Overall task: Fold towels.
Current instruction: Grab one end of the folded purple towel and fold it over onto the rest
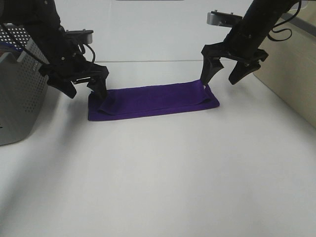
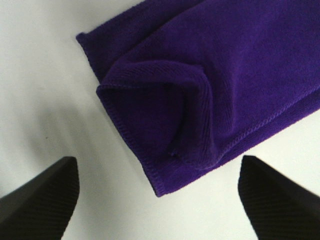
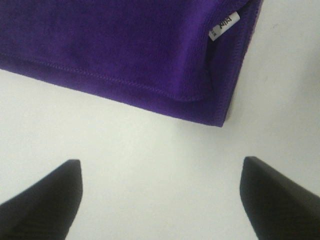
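On the white bench [image 1: 158,173] the purple towel [image 1: 153,101] lies folded in a long strip. My left gripper [image 1: 87,94] at one end and my right gripper [image 1: 217,81] at the other are both wide, holding nothing.

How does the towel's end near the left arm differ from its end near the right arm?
On the towel, the left end is rumpled: its top layer curls up and back, forming a pocket, while the right end has its top layer lifted and set back, with the lower layer sticking out past it. The right end carries a white tag; none shows at the left end. Both ends are deep purple, doubled, and rest on the white table.
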